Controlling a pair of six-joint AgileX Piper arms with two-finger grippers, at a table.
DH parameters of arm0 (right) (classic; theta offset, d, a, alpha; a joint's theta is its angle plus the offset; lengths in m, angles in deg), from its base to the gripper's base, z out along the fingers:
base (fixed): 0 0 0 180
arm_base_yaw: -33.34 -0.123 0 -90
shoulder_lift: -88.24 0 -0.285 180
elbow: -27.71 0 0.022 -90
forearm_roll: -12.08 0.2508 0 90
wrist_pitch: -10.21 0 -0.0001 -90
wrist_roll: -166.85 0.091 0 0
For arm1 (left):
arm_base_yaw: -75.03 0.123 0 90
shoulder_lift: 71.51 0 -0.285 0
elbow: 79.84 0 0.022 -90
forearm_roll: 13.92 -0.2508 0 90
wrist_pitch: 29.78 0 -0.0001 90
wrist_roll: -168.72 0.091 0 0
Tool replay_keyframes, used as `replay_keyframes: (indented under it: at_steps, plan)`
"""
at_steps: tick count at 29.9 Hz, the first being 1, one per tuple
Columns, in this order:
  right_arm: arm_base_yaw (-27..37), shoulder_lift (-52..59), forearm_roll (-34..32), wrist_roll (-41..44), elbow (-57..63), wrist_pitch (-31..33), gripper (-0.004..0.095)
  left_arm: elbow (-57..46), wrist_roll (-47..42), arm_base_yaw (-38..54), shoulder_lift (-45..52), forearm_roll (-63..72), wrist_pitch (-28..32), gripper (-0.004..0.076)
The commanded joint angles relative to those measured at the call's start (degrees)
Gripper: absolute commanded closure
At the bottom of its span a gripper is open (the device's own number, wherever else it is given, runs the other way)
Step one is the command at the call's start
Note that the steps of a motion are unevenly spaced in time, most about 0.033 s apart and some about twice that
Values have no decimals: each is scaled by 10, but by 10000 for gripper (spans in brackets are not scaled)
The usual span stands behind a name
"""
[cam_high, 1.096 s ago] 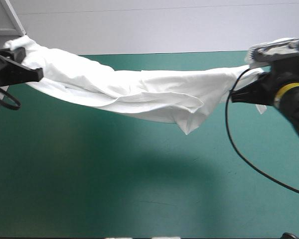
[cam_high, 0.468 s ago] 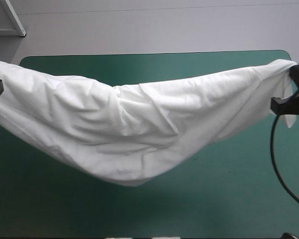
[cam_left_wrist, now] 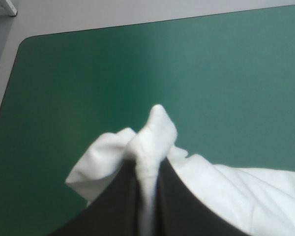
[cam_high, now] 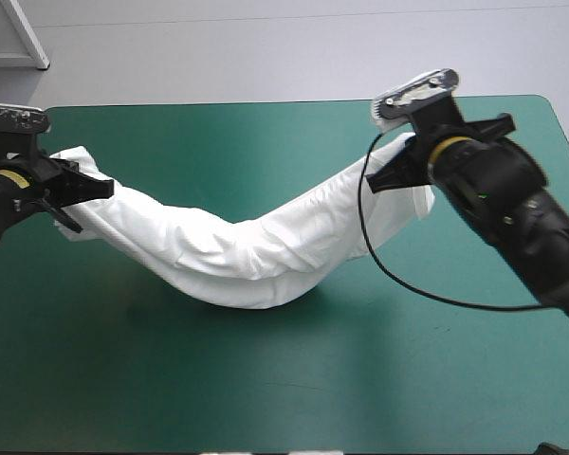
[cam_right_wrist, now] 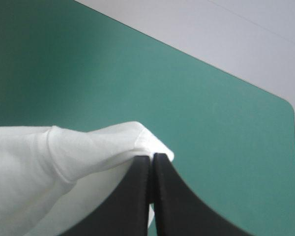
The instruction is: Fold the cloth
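The white T-shirt [cam_high: 247,251] hangs as a long sagging band between both arms, its middle hanging above the teal-green table [cam_high: 266,379]. My left gripper [cam_high: 102,187] is shut on the T-shirt's left end near the table's left edge; in the left wrist view a white tuft [cam_left_wrist: 155,132] pokes out between the black fingers [cam_left_wrist: 177,196] of that gripper [cam_left_wrist: 148,162]. My right gripper [cam_high: 381,177] is shut on the right end, over the far right part of the table. In the right wrist view the T-shirt [cam_right_wrist: 54,167] drapes from beside the closed tips of the right gripper [cam_right_wrist: 152,157].
A white shelf corner [cam_high: 24,33] stands beyond the table's far left corner. Bare teal-green cover [cam_high: 294,389] stretches across the near half of the table. The table's rounded far corner [cam_right_wrist: 285,105] lies ahead of the right gripper.
Both grippers have come down and inward from the picture's sides. The T-shirt, earlier stretched wide and hanging in the air, now sags as a narrower band with its middle still above the table.
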Motion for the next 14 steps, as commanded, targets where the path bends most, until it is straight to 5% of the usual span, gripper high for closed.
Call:
replay_keyframes:
  at_steps: [1,14]
  plan:
    - [10,-46,-107,45,-13,-110,927,-14,-16,-1,-20,-16,161,732]
    - [95,-239,-122,158,-15,-329,916,-14,-42,-1,-237,-107,373,722]
